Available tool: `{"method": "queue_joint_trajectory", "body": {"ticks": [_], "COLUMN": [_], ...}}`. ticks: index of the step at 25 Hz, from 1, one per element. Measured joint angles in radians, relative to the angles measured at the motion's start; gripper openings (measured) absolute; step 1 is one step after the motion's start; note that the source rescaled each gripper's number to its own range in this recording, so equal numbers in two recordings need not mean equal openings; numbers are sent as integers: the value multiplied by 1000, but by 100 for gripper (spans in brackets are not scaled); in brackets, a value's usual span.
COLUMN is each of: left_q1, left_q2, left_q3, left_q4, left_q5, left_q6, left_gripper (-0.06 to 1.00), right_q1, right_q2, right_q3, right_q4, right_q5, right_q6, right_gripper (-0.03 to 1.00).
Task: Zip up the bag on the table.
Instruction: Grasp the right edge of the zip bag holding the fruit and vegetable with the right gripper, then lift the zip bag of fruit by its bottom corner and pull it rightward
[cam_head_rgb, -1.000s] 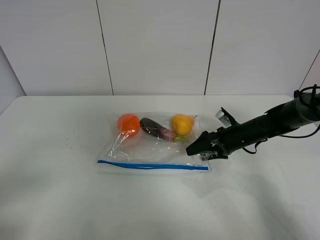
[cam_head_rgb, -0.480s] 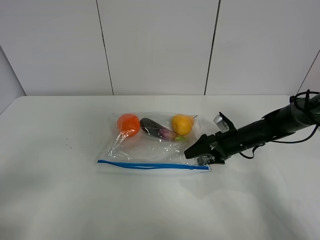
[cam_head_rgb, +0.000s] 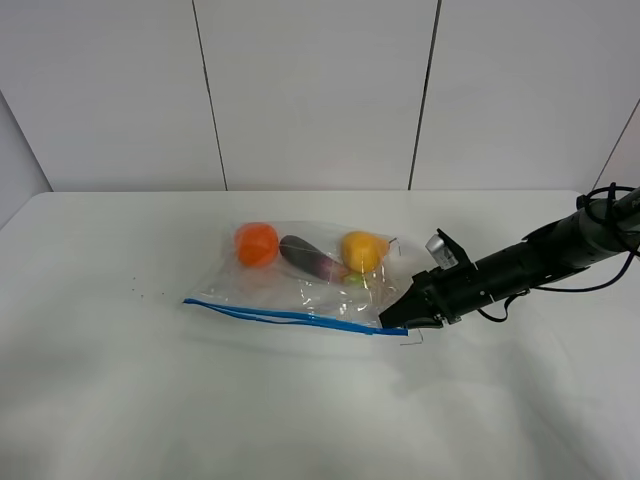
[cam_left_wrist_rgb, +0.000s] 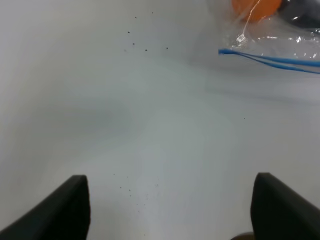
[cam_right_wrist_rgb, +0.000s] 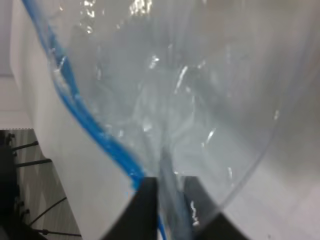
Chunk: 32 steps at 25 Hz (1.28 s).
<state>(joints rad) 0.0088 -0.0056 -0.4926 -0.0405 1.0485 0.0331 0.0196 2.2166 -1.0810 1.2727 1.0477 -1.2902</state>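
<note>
The clear bag (cam_head_rgb: 300, 285) lies mid-table with orange (cam_head_rgb: 256, 243), purple (cam_head_rgb: 310, 258) and yellow (cam_head_rgb: 361, 250) produce inside. Its blue zip strip (cam_head_rgb: 280, 317) runs along the near edge, and two separate blue lines show at its left end. My right gripper (cam_head_rgb: 396, 320) is shut on the bag's right corner at the end of the strip; the right wrist view shows the jaws (cam_right_wrist_rgb: 170, 200) pinching plastic beside the blue strip (cam_right_wrist_rgb: 85, 120). My left gripper (cam_left_wrist_rgb: 170, 207) is open and empty over bare table (cam_left_wrist_rgb: 125, 125), short of the bag's left corner (cam_left_wrist_rgb: 272, 42).
The white table (cam_head_rgb: 140, 400) stretches wide on all sides of the bag. A panelled wall (cam_head_rgb: 320, 90) stands behind its far edge. The right arm (cam_head_rgb: 540, 258) reaches in from the right edge. Small dark specks (cam_head_rgb: 140, 292) lie left of the bag.
My right gripper has moved lower and left and closed on the bag's right corner. The bag has shifted left, and its zip edge now slopes instead of lying level.
</note>
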Motion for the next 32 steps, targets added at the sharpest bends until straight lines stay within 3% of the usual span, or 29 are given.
{"method": "queue_joint_trajectory", "body": {"ticks": [2,11,15,20,26,32], "left_q1": [0,0,0,0,0,0], "left_q2": [0,0,0,0,0,0], "left_q3": [0,0,0,0,0,0], "left_q4": [0,0,0,0,0,0], "left_q5": [0,0,0,0,0,0], "left_q6": [0,0,0,0,0,0], "left_gripper": [97,97,97,97,97,97], "right_q1": [-1,-15,-23,-23,-17,0], "right_q2": [0,0,0,0,-13,-74], "right_q3": [0,0,-1,-43,-102,-125], "right_q4": [2,3,8,33,38,64], "right_q5": [3,21,77,152,155,154], "right_q6": [2,17,25,103,248,303], "right_gripper": [0,0,0,0,0,0]}}
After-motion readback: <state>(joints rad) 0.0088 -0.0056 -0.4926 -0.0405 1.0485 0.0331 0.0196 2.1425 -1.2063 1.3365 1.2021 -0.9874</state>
